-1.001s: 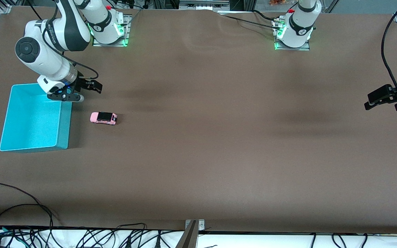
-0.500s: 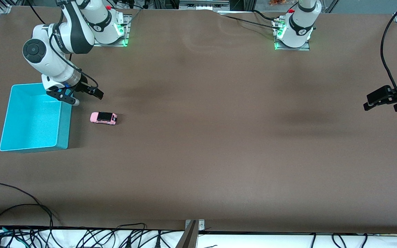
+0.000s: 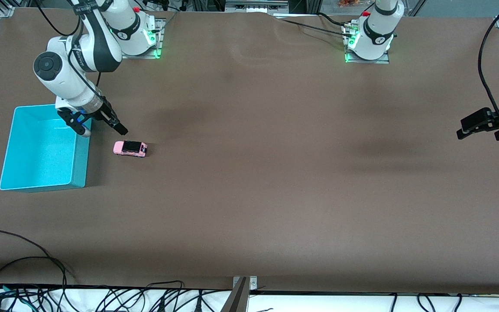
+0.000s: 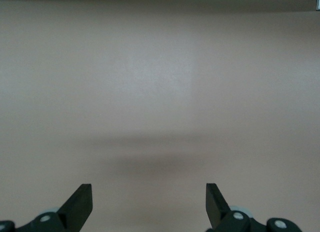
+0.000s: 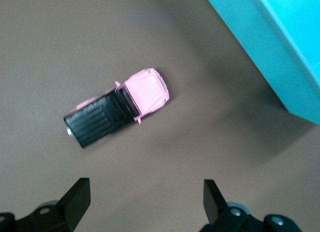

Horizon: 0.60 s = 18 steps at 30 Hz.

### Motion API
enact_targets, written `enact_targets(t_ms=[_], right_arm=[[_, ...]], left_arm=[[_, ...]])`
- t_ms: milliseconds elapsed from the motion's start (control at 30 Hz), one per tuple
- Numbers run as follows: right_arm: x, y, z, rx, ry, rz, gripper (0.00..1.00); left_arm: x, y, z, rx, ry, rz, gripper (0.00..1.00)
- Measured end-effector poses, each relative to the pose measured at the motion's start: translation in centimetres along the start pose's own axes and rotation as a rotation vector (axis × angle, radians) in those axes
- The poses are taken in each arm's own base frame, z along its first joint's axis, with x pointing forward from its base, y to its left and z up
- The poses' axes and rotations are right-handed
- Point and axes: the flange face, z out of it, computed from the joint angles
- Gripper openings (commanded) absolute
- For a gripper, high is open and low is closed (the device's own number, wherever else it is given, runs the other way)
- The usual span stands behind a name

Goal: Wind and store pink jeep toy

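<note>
The pink jeep toy [image 3: 130,148] [image 5: 118,108], light pink with a black roof and rear, stands on the brown table beside the turquoise bin [image 3: 17,177]. My right gripper [image 3: 102,129] [image 5: 145,194] hangs open and empty above the bin's rim and the table next to the toy, pointing straight down. In the right wrist view the toy lies apart from the fingertips, and a corner of the bin [image 5: 280,67] shows. My left gripper [image 3: 480,129] [image 4: 149,199] waits open at the left arm's end of the table, over bare tabletop.
The arm bases [image 3: 139,39] [image 3: 368,43] stand at the table's edge farthest from the front camera. Cables [image 3: 37,277] trail along the edge nearest that camera, by a metal bracket [image 3: 241,294].
My right gripper has turned and has come closer to the toy. The toy, the bin and the left arm have not moved.
</note>
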Motion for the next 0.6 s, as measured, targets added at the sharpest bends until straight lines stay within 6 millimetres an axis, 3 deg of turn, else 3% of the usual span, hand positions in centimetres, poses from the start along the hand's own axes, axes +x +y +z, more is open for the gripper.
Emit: enact_targets(t_ms=[300, 600], right_arm=[[0.9, -0.8, 1.9, 0.074, 0.032, 0.277, 1.00], [2.2, -1.8, 3.8, 0.123, 0.035, 0.445, 1.00]], left_arm=[[0.0, 0.0, 0.0, 0.000, 0.000, 0.001, 1.00], [0.0, 0.0, 0.0, 0.000, -0.001, 0.002, 1.00]])
